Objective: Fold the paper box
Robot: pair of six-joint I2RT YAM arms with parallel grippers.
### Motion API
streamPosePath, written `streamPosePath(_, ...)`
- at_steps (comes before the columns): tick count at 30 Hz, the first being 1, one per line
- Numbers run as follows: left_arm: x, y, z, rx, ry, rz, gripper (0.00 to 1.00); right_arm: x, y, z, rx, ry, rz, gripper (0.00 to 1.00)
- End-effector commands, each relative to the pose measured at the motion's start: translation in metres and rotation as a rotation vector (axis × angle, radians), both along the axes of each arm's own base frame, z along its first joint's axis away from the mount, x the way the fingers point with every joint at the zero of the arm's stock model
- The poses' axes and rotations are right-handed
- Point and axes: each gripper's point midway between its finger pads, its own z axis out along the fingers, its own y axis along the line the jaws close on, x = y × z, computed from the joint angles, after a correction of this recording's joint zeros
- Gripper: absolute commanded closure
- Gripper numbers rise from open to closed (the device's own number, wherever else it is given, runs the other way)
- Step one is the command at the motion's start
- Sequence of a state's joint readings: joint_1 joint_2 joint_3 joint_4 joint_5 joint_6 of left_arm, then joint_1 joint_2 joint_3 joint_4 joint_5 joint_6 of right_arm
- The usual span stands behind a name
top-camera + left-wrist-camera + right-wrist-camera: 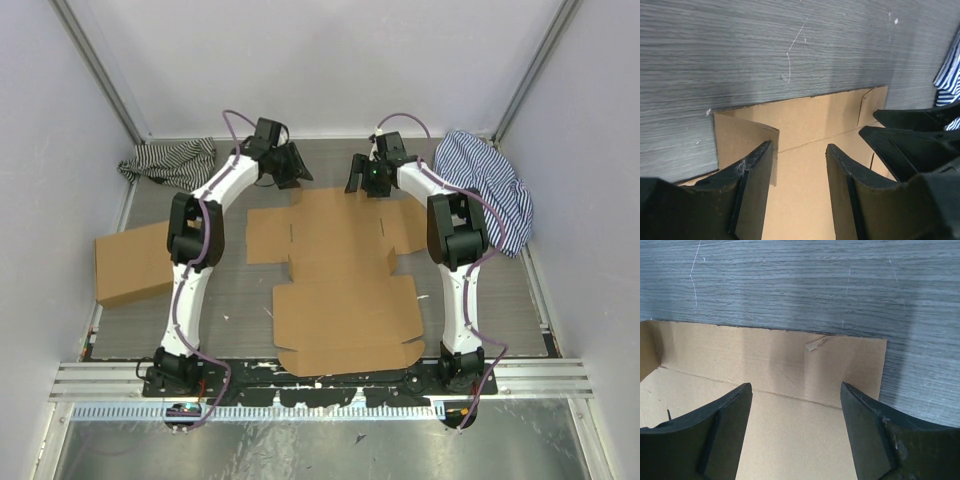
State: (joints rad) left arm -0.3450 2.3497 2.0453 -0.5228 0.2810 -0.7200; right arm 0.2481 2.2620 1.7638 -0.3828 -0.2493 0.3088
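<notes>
Where the arms reach in at the top middle of the frame, the far edge of the paper box (340,300) is partly hidden. It lies opened out in the middle of the surface (240,300), and the left claw (295,172) is half open and the right claw (360,182) spread wide over it.

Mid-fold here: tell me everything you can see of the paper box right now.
The paper box is a plain brown cardboard die-cut sheet with flaps and slits, lying unfolded on the grey table between the arms. Its far strip looks tilted slightly up along a crease. The left gripper and right gripper hang open over that far edge; whether they touch it cannot be told.
</notes>
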Motion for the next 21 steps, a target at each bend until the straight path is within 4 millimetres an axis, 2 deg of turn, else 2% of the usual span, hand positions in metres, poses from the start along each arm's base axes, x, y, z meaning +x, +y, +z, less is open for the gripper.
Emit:
streamPosePath(1,0.000,-0.008,-0.026,-0.008,0.066,-0.004,0.47,-0.008,0.002,-0.006,-0.017,0.029,0.001,0.24)
streamPosePath(5,-0.003,-0.004,-0.051,0.034,0.116,0.004,0.47,-0.009,0.003,-0.004,-0.020,0.028,0.003,0.23)
streamPosePath(8,-0.007,0.003,-0.060,0.088,0.153,-0.002,0.47,-0.010,0.002,-0.002,-0.027,0.027,0.000,0.24)
streamPosePath(10,-0.009,0.007,-0.059,0.114,0.145,0.002,0.47,-0.009,0.002,0.002,-0.031,0.020,-0.003,0.23)
streamPosePath(15,-0.008,0.018,-0.019,0.140,0.058,0.015,0.47,-0.005,-0.006,0.022,-0.067,-0.012,-0.033,0.23)
streamPosePath(21,-0.013,0.039,0.036,0.183,-0.039,0.048,0.45,0.008,-0.041,0.056,-0.231,-0.073,-0.147,0.22)
